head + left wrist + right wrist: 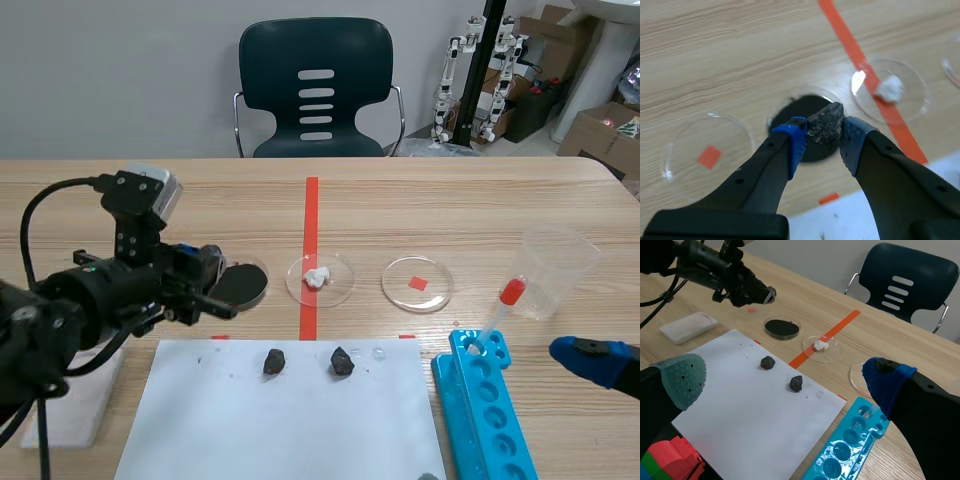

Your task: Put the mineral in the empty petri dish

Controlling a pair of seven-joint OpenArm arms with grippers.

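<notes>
One mineral (824, 125) — perhaps above dark dish (779, 106) rim

No legible text, label, brand, number or sign in any view. Cardboard boxes (598, 128) on floor beyond bench (450, 200): coloured print on one, too small to read.
</notes>
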